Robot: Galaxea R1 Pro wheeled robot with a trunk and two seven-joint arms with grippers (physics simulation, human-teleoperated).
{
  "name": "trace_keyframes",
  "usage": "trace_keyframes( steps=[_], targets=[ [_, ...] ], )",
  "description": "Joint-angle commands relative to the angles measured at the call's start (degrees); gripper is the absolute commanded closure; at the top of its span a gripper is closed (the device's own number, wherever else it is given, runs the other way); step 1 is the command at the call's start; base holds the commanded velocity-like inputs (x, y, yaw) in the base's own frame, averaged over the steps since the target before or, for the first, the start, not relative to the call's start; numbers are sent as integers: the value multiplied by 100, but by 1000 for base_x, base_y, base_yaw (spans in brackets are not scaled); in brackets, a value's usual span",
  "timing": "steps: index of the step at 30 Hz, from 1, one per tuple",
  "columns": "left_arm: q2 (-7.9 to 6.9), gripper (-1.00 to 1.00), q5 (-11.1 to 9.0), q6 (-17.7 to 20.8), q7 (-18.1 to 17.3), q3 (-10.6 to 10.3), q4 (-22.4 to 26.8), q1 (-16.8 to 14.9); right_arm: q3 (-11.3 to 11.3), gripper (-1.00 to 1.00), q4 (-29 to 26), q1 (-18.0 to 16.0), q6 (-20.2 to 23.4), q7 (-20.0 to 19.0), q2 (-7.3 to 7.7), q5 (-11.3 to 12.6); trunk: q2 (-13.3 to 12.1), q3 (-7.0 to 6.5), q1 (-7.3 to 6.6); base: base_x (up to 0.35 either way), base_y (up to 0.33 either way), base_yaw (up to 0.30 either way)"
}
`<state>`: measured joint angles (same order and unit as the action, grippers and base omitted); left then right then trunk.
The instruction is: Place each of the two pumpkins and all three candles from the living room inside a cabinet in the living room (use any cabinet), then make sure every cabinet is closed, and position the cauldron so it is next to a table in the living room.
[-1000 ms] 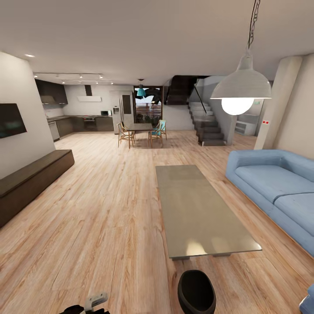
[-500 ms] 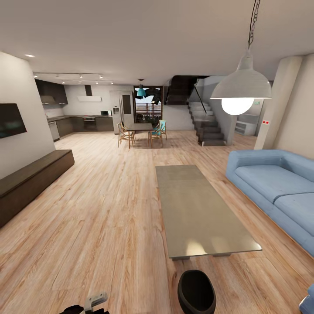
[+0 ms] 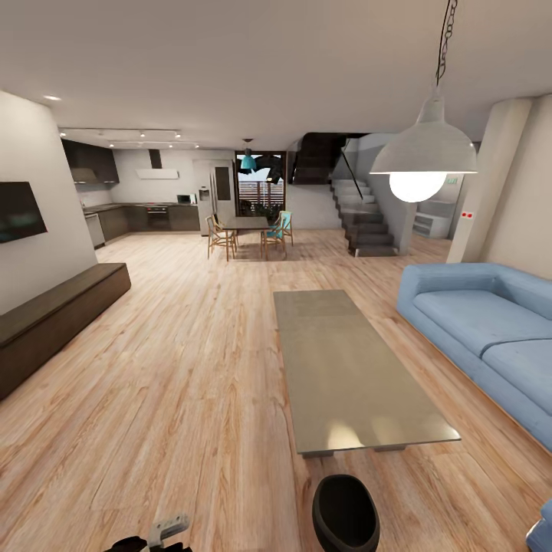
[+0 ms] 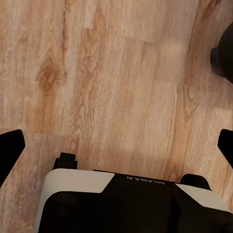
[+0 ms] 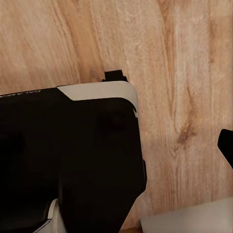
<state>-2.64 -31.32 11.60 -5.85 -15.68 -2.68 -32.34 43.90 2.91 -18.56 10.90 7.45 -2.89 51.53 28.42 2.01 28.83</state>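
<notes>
Cauldron (image 3: 345, 512) sat black and glossy on the wood floor (image 3: 184, 399) just off the near short end of the long grey coffee table (image 3: 349, 376), close beside it, and your left wrist camera caught its dark curve at the frame edge (image 4: 224, 51). Left of that ran the low dark-brown cabinet (image 3: 54, 318) against the wall with its fronts flush, and the blue sofa (image 3: 483, 330) lay on the table's other side under the hanging lamp (image 3: 423, 157). Your left gripper (image 4: 116, 148) had its fingers (image 4: 9, 148) spread wide with only bare floor between them, while for the right gripper I couldn't tell, since just one dark fingertip (image 5: 227, 145) showed.
</notes>
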Motion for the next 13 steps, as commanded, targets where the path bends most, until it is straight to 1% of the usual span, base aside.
trace_keyframes(
  steps=[1, 13],
  targets=[
    [0, -100, -58, 10, -30, -49, -13, -9, 48, -100, 8, -7, 18, 10, -3, 42, 12, 12, 3, 0, 0, 0],
    [0, -100, -58, 11, -30, -49, -12, -9, 48, -100, 8, -7, 18, 10, -6, 42, 12, 12, 3, 0, 0, 0]
  ],
)
